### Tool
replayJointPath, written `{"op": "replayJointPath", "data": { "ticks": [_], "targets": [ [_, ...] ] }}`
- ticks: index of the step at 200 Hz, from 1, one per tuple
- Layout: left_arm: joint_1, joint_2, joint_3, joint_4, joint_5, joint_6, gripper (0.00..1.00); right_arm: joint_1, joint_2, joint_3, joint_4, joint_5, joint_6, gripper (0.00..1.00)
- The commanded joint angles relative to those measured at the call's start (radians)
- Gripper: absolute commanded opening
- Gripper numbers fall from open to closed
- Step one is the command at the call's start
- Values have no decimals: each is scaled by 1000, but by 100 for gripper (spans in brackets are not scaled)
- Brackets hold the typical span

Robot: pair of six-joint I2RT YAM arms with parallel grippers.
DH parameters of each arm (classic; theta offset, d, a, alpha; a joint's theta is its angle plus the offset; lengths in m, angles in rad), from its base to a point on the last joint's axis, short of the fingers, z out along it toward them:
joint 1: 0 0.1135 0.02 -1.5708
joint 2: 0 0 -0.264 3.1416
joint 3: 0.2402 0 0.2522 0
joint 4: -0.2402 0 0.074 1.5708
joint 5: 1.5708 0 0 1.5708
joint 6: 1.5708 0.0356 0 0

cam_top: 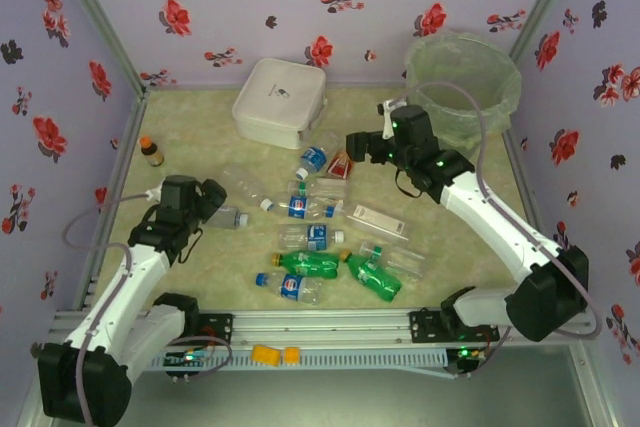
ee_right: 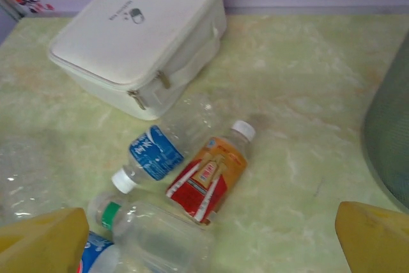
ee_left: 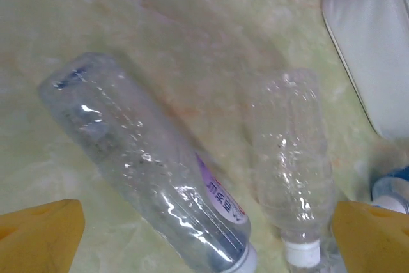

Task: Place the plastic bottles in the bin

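Several plastic bottles [cam_top: 318, 237] lie scattered mid-table, clear with blue labels, plus two green ones [cam_top: 310, 264]. The bin [cam_top: 462, 77] stands at the back right corner. My left gripper [cam_top: 220, 202] hovers open at the left edge of the scatter. In the left wrist view a clear purple-labelled bottle [ee_left: 147, 164] and a crumpled clear one [ee_left: 294, 158] lie between its yellow fingertips [ee_left: 38, 238]. My right gripper [cam_top: 358, 144] hangs open left of the bin, above a red-orange labelled bottle [ee_right: 211, 177] and a blue-labelled one [ee_right: 156, 151]. Nothing is held.
A white zipped box [cam_top: 280, 102] sits at the back centre, just behind the bottles. A tiny brown bottle with an orange cap [cam_top: 151, 151] stands by the left wall. Patterned walls enclose the table. The bin wall [ee_right: 390, 139] rises right of my right gripper.
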Motion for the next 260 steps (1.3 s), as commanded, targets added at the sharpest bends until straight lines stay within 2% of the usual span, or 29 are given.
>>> {"op": "replayJointPath", "data": {
  "ticks": [1,37,69,90,120,166,223,260],
  "targets": [
    [33,17,-55,23,-64,-133,100,0,-36,-45,40,59,15,100],
    [79,117,-126,162,-72,-321,100,-1,-20,-86,-3,111,66,100],
    [84,239,-102,258,-73,-330,100,-11,-22,-108,18,128,119,100],
    [83,325,-57,255,-66,-323,100,-31,-46,-151,72,122,162,100],
    [84,422,-9,223,-41,-341,100,-60,-65,-204,155,49,186,100],
    [83,519,17,177,-17,-387,98,-65,17,-156,80,53,184,100],
    [84,501,15,192,-11,-374,73,-57,73,-156,146,-81,175,100],
    [84,373,-22,251,-31,-331,60,-47,81,-182,248,-278,147,100]
  ]
}}
